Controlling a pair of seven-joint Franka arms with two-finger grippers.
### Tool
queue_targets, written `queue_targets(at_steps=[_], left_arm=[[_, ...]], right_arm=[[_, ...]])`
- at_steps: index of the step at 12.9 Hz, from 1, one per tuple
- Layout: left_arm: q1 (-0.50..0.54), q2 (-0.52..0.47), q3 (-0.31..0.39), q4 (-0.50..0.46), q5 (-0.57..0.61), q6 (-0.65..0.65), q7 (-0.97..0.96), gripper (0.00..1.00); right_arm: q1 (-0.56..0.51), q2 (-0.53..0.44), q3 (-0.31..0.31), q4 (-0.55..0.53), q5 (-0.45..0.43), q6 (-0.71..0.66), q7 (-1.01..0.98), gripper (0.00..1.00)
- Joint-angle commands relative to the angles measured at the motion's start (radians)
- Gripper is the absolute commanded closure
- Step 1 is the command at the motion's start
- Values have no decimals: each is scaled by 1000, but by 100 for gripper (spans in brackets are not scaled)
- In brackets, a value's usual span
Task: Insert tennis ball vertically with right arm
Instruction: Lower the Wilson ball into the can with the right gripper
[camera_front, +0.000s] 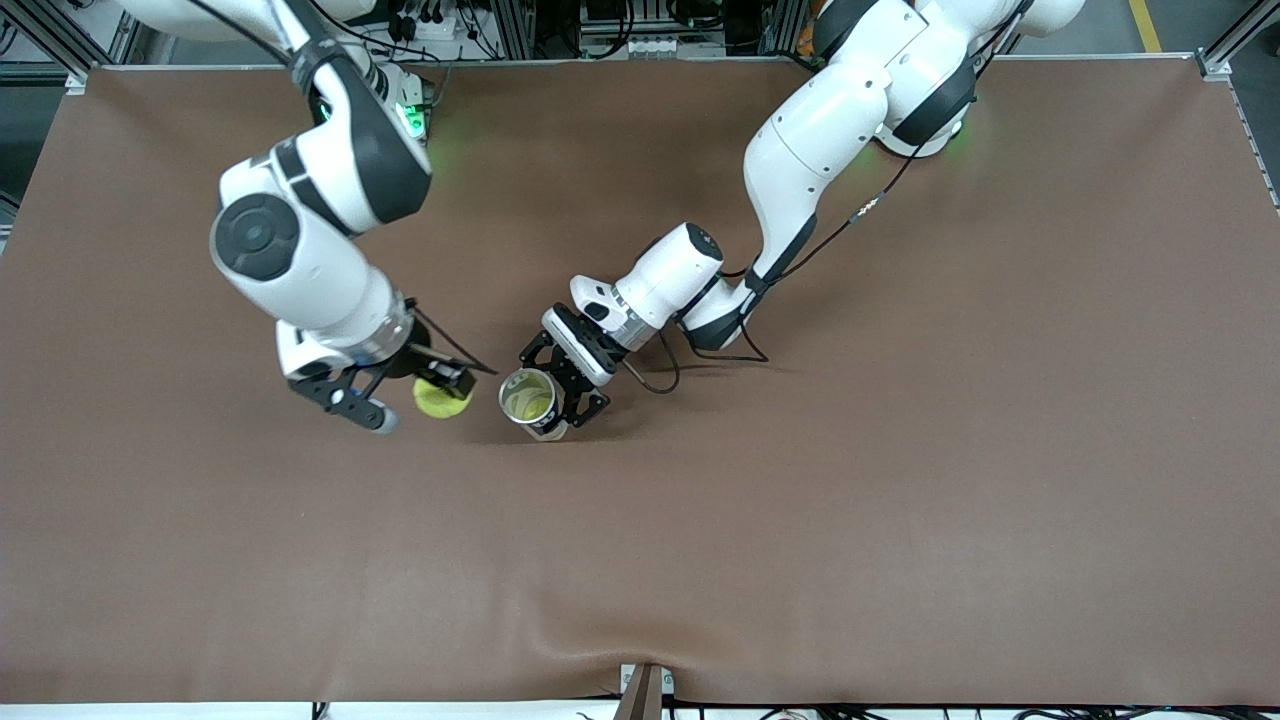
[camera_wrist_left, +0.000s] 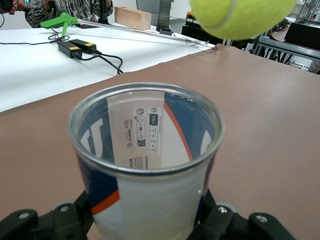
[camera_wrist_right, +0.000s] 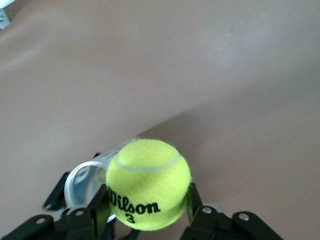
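Brown mat (camera_front: 900, 500) covers the whole table, w/ a few soft wrinkles toward the front camera's edge; white table w/ cables & a green tool in the left wrist view's background.

Container: clear plastic tube can (camera_front: 528, 397) w/ blue/white/orange label, mouth open, tilted a bit toward the front camera. The front view shows yellow-green low inside it, but can't tell if that's a ball or a reflection. Left gripper (camera_front: 556, 392) is clamped round the can's body, a finger on each side, holding it on or just above the mat — can't tell which. In the left wrist view the rim (camera_wrist_left: 145, 170) is a clean ring, w/ the printed label showing through the wall.

Tennis ball (camera_wrist_right: 148, 183): yellow-green felt, white seam, black "Wilson 3" print. Right gripper (camera_front: 408, 397) is closed on it, fingers (camera_wrist_right: 100, 206) pressing both sides. Ball hangs in the air just beside the can's mouth, toward the right arm's end, not over the opening; a small gap shows between ball & rim in the front view.

Room: mat is bare round both grippers, edges well apart from them, w/ open space on all sides of the can.
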Motion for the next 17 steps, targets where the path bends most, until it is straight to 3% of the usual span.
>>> queue_targets(at_steps=[1, 4, 13, 14, 15, 16, 17], left_arm=[[-11, 19, 11, 10, -20, -4, -3, 20], [-10, 19, 11, 10, -20, -4, -2, 20], [-11, 19, 11, 10, -21, -4, -2, 20], [-11, 21, 11, 10, -20, -4, -2, 20], [-10, 19, 11, 10, -20, -4, -2, 20], [-11, 19, 11, 10, -20, -4, -2, 20], [-11, 19, 11, 10, -20, -4, -2, 20]], right_arm=[[3, -2, 40, 6, 10, 27, 116, 100], [46, 24, 64, 5, -1, 128, 216, 100], [55, 55, 62, -24, -41, 139, 209, 100], [55, 55, 62, -24, -41, 139, 208, 82], [54, 55, 61, -24, -40, 139, 207, 47], [54, 55, 61, -24, -41, 139, 207, 41], [54, 55, 61, -24, -41, 139, 207, 22]])
